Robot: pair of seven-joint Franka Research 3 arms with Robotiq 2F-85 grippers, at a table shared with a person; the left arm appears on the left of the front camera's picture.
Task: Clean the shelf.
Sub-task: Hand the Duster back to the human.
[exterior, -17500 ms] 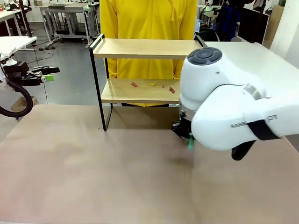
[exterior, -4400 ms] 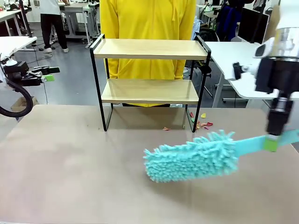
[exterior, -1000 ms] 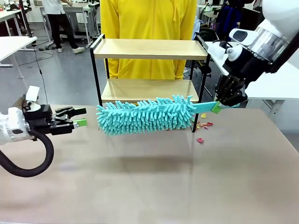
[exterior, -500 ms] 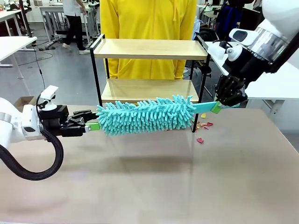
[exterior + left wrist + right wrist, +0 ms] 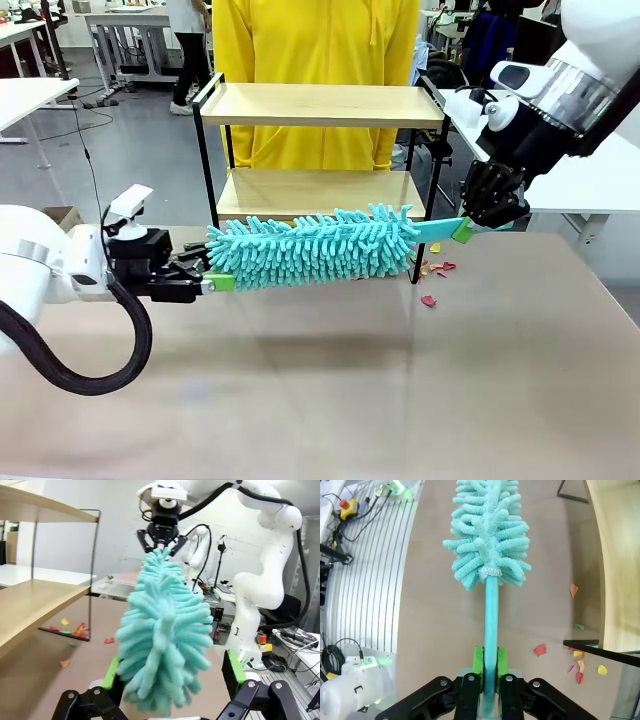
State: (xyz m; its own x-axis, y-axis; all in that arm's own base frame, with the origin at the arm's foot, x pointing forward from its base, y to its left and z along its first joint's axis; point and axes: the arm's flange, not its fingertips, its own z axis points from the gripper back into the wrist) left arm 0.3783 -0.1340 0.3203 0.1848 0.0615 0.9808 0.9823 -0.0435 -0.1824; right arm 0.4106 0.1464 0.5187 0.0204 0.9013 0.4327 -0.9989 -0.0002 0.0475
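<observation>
The bench (image 5: 330,400) carries the shelf (image 5: 320,105) at its far edge, in front of a person in yellow, and both wooden boards look bare; the coloured scraps (image 5: 432,270) lie on the bench by the shelf's right foot. In front of the lower board, off the bench, hangs the duster (image 5: 310,247), a fluffy teal head on a flat teal handle, and its long axis runs level and side to side, parallel to the shelf's front edge. The right claw (image 5: 466,229) is clamped tight on the handle's end at the shelf's right post, so the head points away from it toward the robot's left; the right wrist view shows the handle pinched between the green pads (image 5: 478,661) with the head straight ahead. The left claw (image 5: 212,276) comes at the duster end-on from the other side, its jaws spread wide and gripping nothing. In the left wrist view the head's free tip (image 5: 165,645) sits between the two green fingers (image 5: 233,666), apparently without contact. The left arm is thus the nearer to the tip, and lies along the duster's axis. I judge that a handover or two-ended hold turns on that alignment.
</observation>
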